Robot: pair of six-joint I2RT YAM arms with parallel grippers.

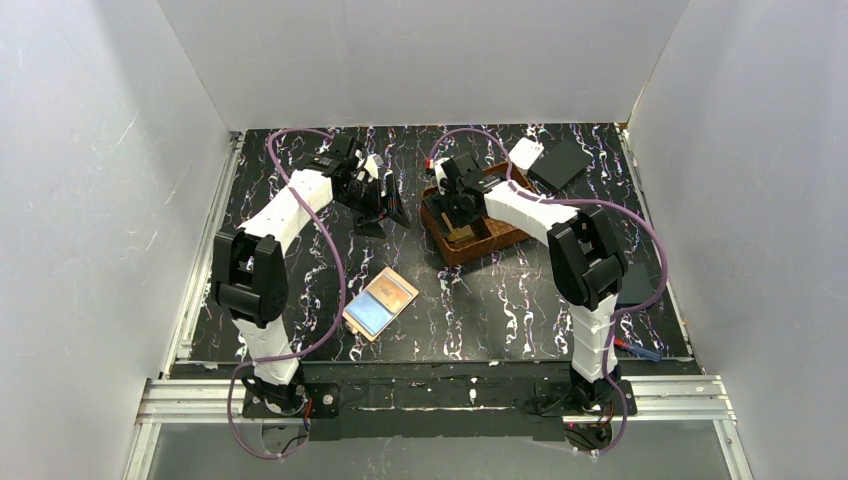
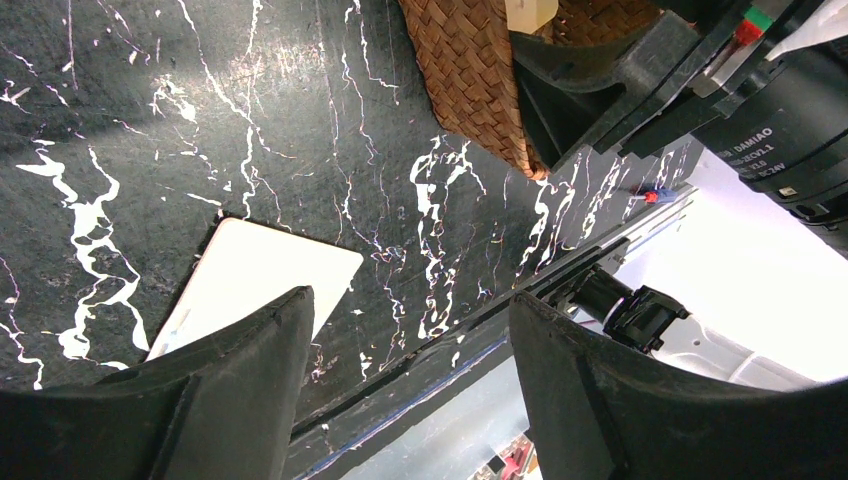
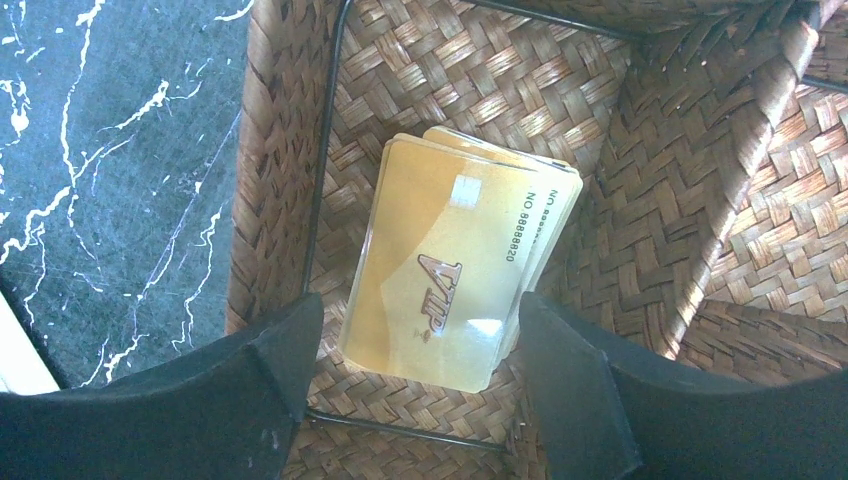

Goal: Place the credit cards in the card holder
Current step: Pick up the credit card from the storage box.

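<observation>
Your right claw [image 3: 415,308] hangs over the woven basket [image 3: 640,170] on the far side of the table [image 1: 480,300], right of centre. Its jaws are spread wide. The gold cards [image 3: 450,270] lie in a small fanned stack flat on the floor of one compartment, hard by the basket's outer wall. In the right wrist view, the near end of the stack sits between your two fingers [image 3: 250,400]. There is a sliver of basket floor between the stack and one fingertip. The other fingertip comes right up to the edge of the stack, and you cannot tell from that view whether it touches. Nothing is pinched. The top card reads VIP with a number printed along one side.

The wallet [image 1: 380,303] lies open and flat on the table, nearer to you than the basket and a little to its left, well apart from both claws. It shows one orange and one blue inner face.

Your left claw [image 2: 410,305] is at the far left of centre, just left of the basket, jaws spread and empty. The pale end of the open wallet shows in the left wrist view, partly hidden behind one finger.
</observation>
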